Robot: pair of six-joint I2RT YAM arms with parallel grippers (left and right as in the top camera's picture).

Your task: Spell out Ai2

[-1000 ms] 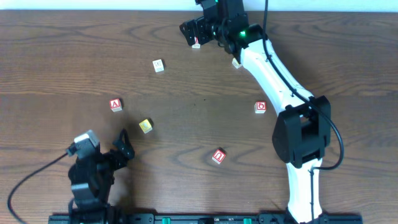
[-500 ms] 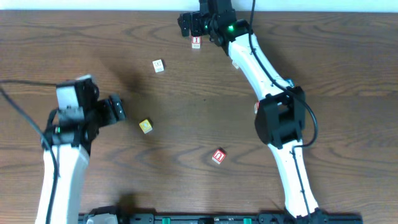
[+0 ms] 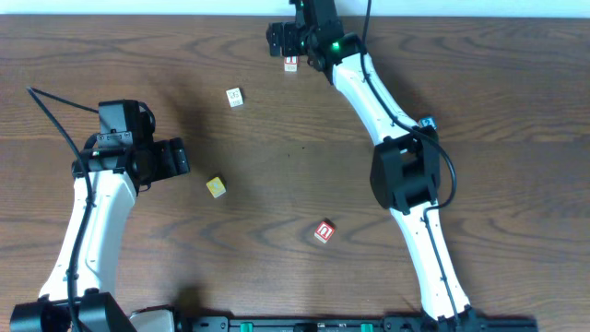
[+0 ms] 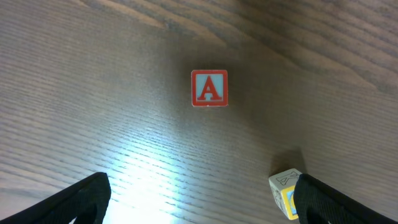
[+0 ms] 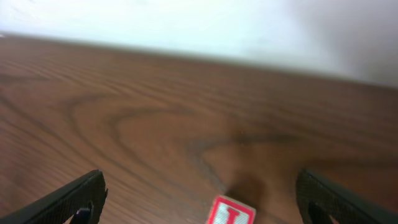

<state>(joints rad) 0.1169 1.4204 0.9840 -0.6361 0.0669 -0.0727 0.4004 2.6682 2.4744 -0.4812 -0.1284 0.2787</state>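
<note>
Directly ahead of the left gripper, its fingers spread wide, sits a red-framed wooden letter A cube; the right gripper, likewise spread, hovers above a red wooden letter I cube on the table.

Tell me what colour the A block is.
The A block: red border and letter, pale background; left wrist view.

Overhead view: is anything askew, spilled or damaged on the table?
Nothing is damaged or spilled. Things are merely scattered: the red block and yellow block sit turned against the wood grain. The left tool and right tool are open, holding nothing.
</note>
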